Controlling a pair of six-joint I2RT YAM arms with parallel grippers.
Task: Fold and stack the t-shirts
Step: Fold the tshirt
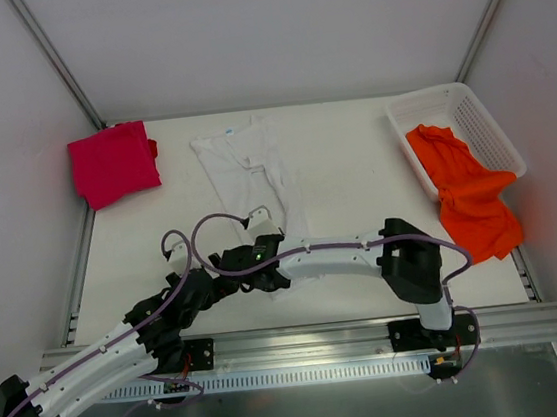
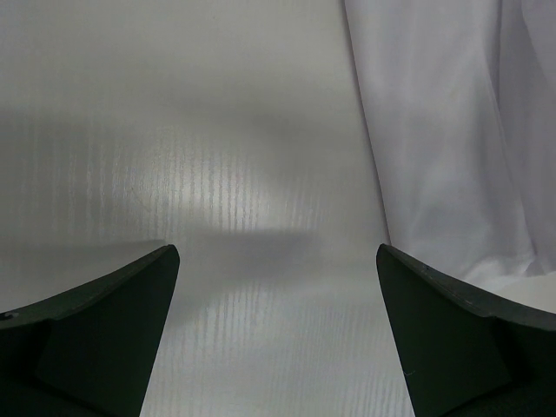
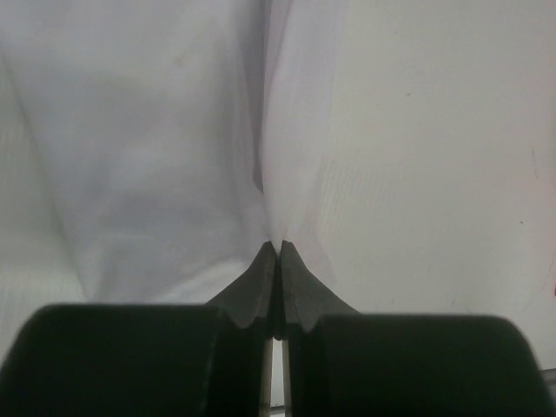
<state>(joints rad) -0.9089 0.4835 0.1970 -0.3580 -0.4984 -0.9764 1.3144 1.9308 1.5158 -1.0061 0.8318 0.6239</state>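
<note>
Cloth thin, limp, light: prob. sags and bunches if lifted by one pt; not fragile, doesn't look slippery. Mid-table [image 1: 357, 189]: white t-shirt [image 1: 249, 167], lying long and narrow, one end toward the arms. At that near end, right gripper [image 3: 276, 248] closed, pinching a raised fold of it. Just left of shirt edge, left gripper [image 2: 276, 252] spread wide over bare surface, holding nothing. Best hold prob. both near corners, one per arm, to keep it flat. Far-left: magenta t-shirt [image 1: 113, 165], folded. Far-right: orange t-shirt [image 1: 468, 192], draped over basket [image 1: 485, 124] rim.
</note>
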